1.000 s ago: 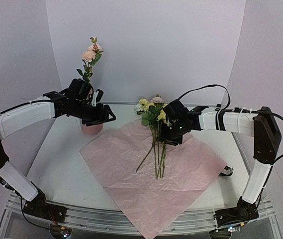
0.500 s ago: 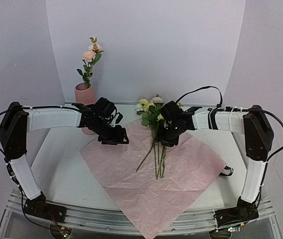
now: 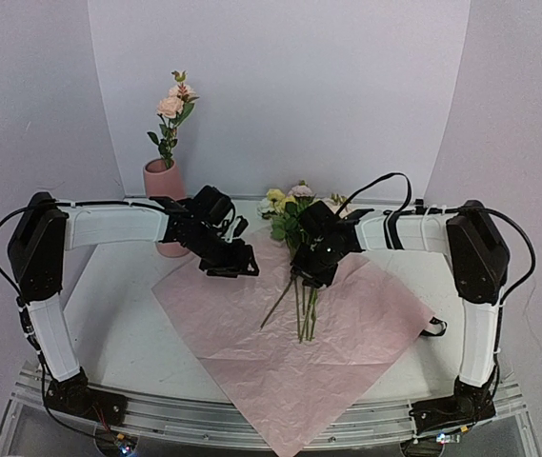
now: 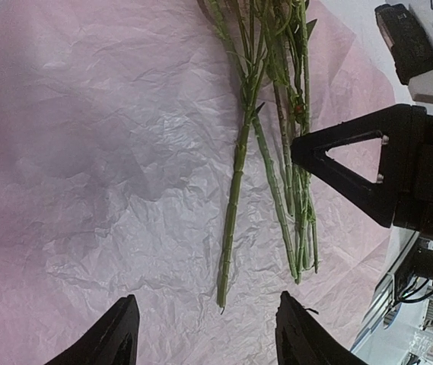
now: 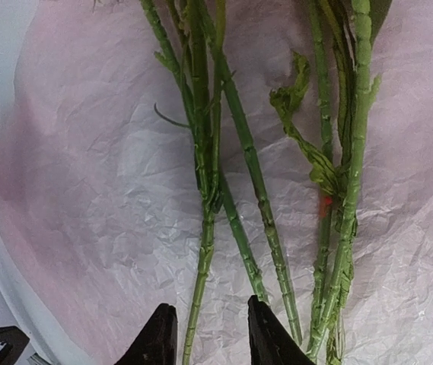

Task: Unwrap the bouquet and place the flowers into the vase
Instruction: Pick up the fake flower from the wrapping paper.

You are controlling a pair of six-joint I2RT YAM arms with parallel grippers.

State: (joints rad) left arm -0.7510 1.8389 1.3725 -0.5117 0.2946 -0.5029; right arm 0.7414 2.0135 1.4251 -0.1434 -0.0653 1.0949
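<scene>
The bouquet is unwrapped: its lilac-pink paper (image 3: 299,352) lies flat and the flowers (image 3: 288,211) rest on it, stems (image 3: 302,309) pointing toward me. The salmon vase (image 3: 161,181) stands at the back left with one pink flower (image 3: 172,103) in it. My left gripper (image 3: 238,268) (image 4: 208,334) hovers open over the paper, left of the stems; the loose stem (image 4: 234,204) ends just ahead of its fingers. My right gripper (image 3: 309,273) (image 5: 210,334) is low over the stems, its jaws narrow but apart. One thin stem (image 5: 201,281) runs between them, untouched.
A short black strip (image 3: 432,328) lies on the table off the paper's right corner. The right gripper's black finger (image 4: 361,167) shows in the left wrist view, close over the stem bundle. White walls close the back and sides.
My left arm swung from the vase down toward the stems on the paper. My right gripper shifted left and lower along the stems, and its jaws narrowed.
</scene>
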